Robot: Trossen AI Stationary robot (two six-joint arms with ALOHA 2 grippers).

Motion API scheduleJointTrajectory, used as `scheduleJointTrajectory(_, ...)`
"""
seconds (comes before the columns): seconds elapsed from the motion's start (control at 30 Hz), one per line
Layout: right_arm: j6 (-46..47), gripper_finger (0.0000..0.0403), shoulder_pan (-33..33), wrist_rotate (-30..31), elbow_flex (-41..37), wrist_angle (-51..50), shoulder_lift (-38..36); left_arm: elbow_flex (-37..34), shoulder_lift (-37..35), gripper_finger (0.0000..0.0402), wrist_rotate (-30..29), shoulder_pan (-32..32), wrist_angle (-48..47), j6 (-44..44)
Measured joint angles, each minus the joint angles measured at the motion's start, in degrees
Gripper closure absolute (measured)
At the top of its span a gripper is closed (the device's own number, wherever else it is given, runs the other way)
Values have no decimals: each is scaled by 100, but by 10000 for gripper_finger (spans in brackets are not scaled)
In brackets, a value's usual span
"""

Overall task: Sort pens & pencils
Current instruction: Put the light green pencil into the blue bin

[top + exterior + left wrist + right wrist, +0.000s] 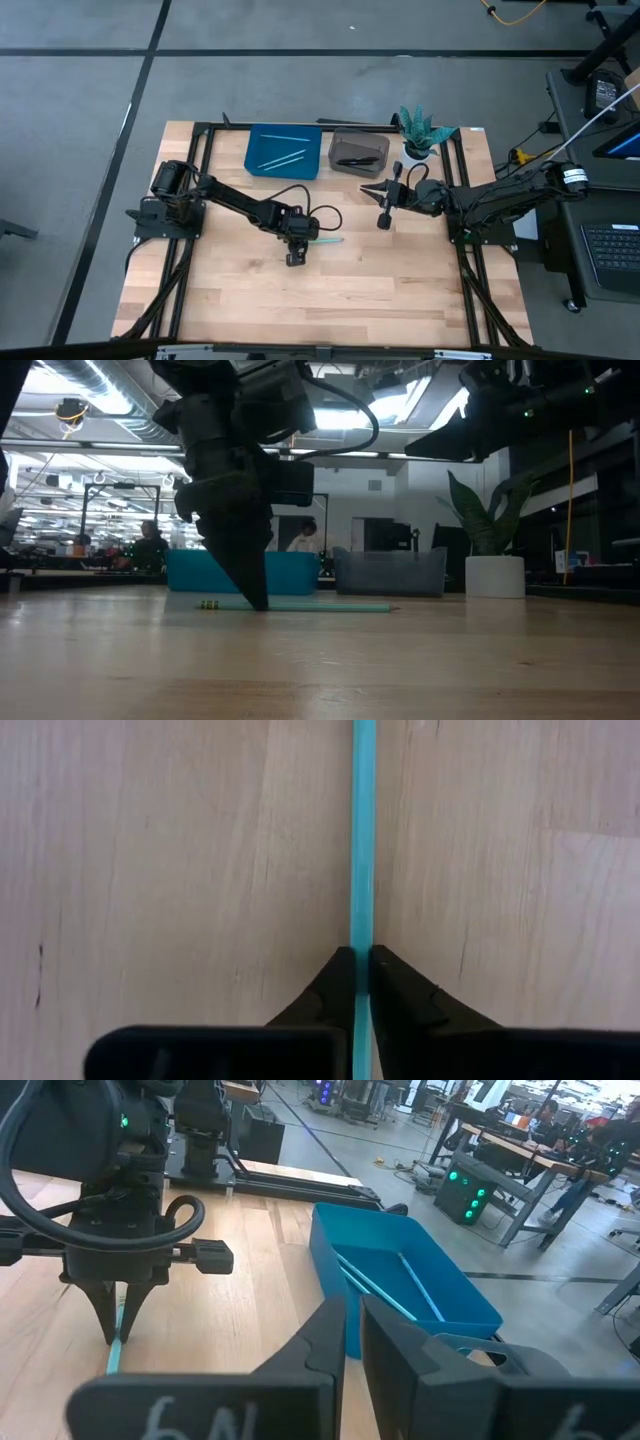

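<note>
One light-blue pencil [362, 830] lies flat on the wooden table [400, 280], near its middle. My left gripper [362, 965] points steeply down and is shut on it; the low view shows its fingertips [258, 598] at the tabletop. Three more pencils [283, 157] lie in the blue tray [258, 165] at the far side. Dark pens [358, 160] lie in the grey tray [340, 140] beside it. My right gripper [350, 1330] hangs above the table to the right, shut on nothing. My left gripper pinches the pencil's shaft [362, 935] between its two fingertips, nearer the yellow-banded end [207, 603] than the other. The fingers come from above, slanting steeply down, one on each side of the shaft. The pencil lies flat along the table.
A potted plant [420, 130] stands at the far right next to the grey tray. Black frame rails [190, 200] run along the table's left and right sides. Bare wood lies toward the near edge. People sit in the room beyond [150, 545].
</note>
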Motion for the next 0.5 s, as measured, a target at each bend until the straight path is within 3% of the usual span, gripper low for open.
scheduleJointTrajectory(0.5, 2, 366, 0, -1, 0, 0, 0, -4, -16, 386, 14, -11, 0, 271)
